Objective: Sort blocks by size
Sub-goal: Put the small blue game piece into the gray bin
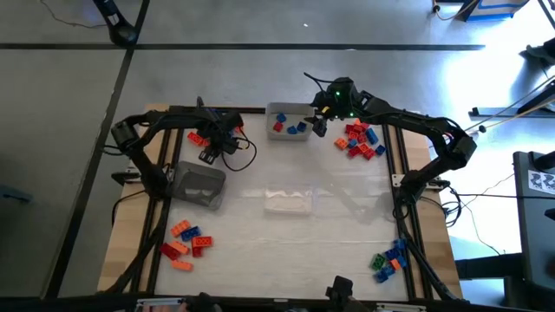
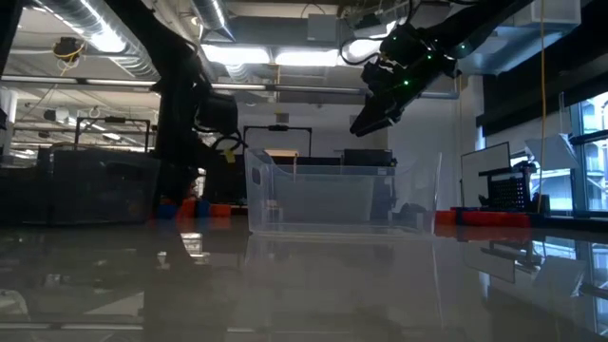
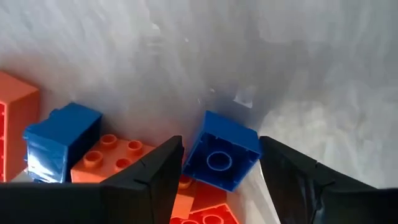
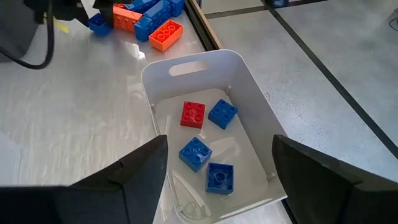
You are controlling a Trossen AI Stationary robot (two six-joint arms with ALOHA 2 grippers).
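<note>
My left gripper (image 1: 211,149) is low at the far-left pile of blocks (image 1: 198,137) and is open. In the left wrist view its fingers stand on either side of a small blue brick (image 3: 221,158), which lies on other bricks with its hollow underside showing. Whether they touch it, I cannot tell. An orange brick (image 3: 112,158) and another blue brick (image 3: 59,140) lie beside it. My right gripper (image 1: 319,126) hangs open and empty above the white tray (image 4: 186,65). One red small square brick (image 4: 192,114) and three blue ones (image 4: 222,114) lie on the tray's floor.
More block piles lie at the far right (image 1: 360,139), near left (image 1: 186,243) and near right (image 1: 390,260). A grey tray (image 1: 199,186) stands left of the middle. A clear tray (image 1: 288,201) stands at the table's middle and shows in the low view (image 2: 342,195).
</note>
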